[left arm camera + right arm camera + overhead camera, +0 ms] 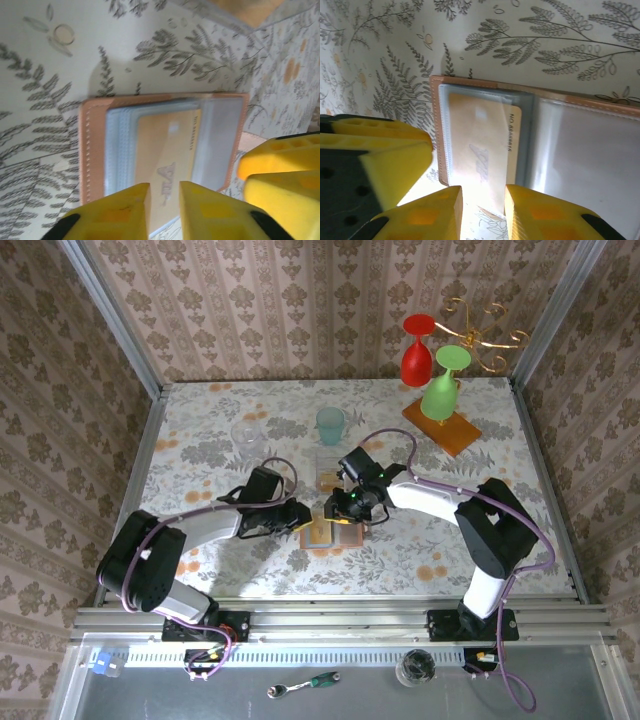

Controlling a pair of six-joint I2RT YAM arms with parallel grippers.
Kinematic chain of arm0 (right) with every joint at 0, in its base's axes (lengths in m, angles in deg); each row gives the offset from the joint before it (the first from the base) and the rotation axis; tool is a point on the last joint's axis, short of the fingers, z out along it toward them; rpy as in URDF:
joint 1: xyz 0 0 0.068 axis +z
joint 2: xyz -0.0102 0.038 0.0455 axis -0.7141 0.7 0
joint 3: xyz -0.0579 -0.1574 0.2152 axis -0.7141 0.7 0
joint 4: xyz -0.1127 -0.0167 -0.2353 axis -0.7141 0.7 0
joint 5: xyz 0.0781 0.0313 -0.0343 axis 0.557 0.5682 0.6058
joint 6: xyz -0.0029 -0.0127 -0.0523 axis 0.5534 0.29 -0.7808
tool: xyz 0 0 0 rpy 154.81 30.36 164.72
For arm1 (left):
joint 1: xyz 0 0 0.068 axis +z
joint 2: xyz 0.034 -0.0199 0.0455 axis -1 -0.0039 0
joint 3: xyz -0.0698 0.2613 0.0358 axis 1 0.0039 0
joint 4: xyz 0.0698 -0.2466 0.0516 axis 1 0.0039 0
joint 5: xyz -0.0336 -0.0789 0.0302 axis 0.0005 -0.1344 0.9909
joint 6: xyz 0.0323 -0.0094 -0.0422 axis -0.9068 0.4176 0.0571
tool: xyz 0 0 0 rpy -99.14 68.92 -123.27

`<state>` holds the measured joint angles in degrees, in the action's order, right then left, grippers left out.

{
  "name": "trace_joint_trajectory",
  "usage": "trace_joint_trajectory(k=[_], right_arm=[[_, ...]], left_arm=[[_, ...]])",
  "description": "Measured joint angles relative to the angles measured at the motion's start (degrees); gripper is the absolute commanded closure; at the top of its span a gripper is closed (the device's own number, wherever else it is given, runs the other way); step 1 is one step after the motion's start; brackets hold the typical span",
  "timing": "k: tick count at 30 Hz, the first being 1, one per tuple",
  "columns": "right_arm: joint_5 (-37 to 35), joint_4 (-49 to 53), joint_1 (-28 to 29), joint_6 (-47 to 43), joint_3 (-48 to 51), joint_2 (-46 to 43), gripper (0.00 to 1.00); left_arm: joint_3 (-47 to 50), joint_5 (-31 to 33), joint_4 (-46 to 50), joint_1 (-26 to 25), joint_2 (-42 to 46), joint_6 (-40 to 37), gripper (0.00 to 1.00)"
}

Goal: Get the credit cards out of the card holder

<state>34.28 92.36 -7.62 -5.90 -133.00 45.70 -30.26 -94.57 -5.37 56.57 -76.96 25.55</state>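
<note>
both arms reach inward over the floral table (pixel 200 430) and their tips meet at its middle. the left gripper (pixel 303 515) and right gripper (pixel 352 508) sit at either side of the card holder (pixel 322 534), which lies open and flat. whether the jaws are parted is too small to tell. behind it stands a teal cup (pixel 330 425), with a clear glass (pixel 248 433) to its left. at the far right, a red goblet (pixel 417 355) and a green goblet (pixel 445 388) stand upside down by a wooden slab (pixel 445 430).

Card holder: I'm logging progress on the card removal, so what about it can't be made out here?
Top external: card holder small, back edge partly covered by left gripper and right gripper.
Left wrist: near end of the orange-gold card partly hidden by the left gripper's fingers; pinch unclear.
Right wrist: glare blurs the card's print; right gripper's contact unclear.
</note>
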Motion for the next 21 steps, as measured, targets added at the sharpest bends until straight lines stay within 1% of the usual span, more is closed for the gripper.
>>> trace_joint_trajectory(k=[8,21], right_arm=[[0.9,-2.1,0.3,0.7,0.7,0.9,0.7],[1.5,-3.0,1.5,0.9,0.9,3.0,0.7]], left_arm=[[1.6,0.0,-0.9,-0.1,-0.3,-0.1,0.95],[1.6,0.1,-1.8,-1.2,-1.3,-0.1,0.99]])
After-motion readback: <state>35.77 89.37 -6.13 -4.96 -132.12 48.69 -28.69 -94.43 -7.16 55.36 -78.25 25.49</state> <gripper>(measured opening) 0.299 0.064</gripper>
